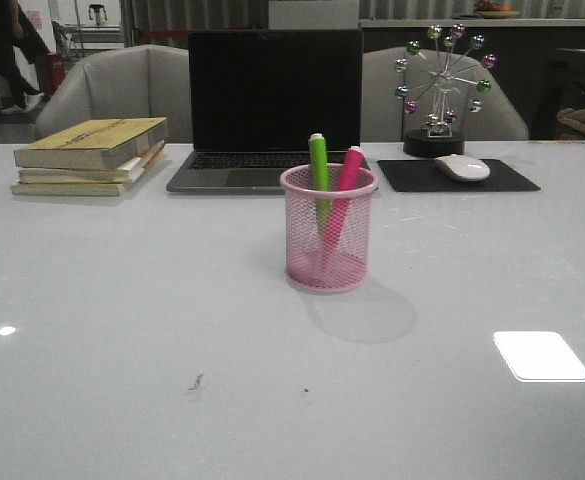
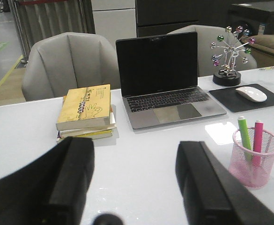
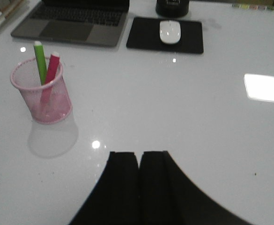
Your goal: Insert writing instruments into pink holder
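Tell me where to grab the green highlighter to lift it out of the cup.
Grip the green highlighter by its capped top, coming from above: only that end clears the pink holder rim, and the pink highlighter leans close beside it.

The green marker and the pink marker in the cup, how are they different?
The green marker is bright green; the pink marker is hot pink. The green marker stands nearly upright, while the pink marker leans, its top tilted away from the green one. The green marker's tip pokes slightly higher than the pink marker's. Both sit inside the pink holder, tops above its rim.
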Controlling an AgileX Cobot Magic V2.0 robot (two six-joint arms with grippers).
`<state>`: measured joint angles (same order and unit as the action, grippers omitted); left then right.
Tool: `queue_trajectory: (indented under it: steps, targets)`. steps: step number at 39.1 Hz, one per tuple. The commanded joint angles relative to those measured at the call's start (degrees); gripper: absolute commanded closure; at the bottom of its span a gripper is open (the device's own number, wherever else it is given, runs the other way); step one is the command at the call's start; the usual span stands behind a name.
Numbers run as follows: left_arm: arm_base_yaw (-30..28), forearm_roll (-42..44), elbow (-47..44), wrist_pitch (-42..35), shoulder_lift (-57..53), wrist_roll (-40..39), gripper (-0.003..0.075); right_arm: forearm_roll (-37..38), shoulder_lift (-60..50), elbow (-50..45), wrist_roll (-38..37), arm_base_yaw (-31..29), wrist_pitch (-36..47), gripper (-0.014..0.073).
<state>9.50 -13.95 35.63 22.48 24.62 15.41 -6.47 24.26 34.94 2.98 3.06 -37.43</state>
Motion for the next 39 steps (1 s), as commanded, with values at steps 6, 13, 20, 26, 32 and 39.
queue_trajectory:
  steps: [6, 13, 20, 26, 32, 39]
  targets:
    - [-0.61, -0.81, 1.54, -5.12, 0.3, 0.06, 0.0283, 2.94, -10.58, 1.36, 0.48, 0.03, 4.81, 0.0564]
    - [-0.61, -0.81, 1.54, -5.12, 0.3, 0.06, 0.0283, 7.35, -17.74, -1.76, 0.48, 0.03, 7.49, 0.0564]
    - [-0.61, -0.81, 1.54, -5.12, 0.3, 0.06, 0.0283, 7.5, -25.67, -11.56, 0.48, 0.03, 20.94, 0.0564]
    - [-0.61, -0.81, 1.54, -5.12, 0.3, 0.06, 0.0283, 7.39, -25.89, -17.23, 0.48, -0.02, 30.6, 0.0564]
    - [-0.61, -0.81, 1.5, -5.06, 0.3, 0.06, 0.0283, 7.39, -25.89, -22.72, 0.48, -0.02, 36.14, 0.0564]
    - [-0.61, -0.81, 1.5, -5.06, 0.3, 0.06, 0.0283, 6.47, -25.89, -29.67, 0.48, -0.02, 36.68, 0.0564]
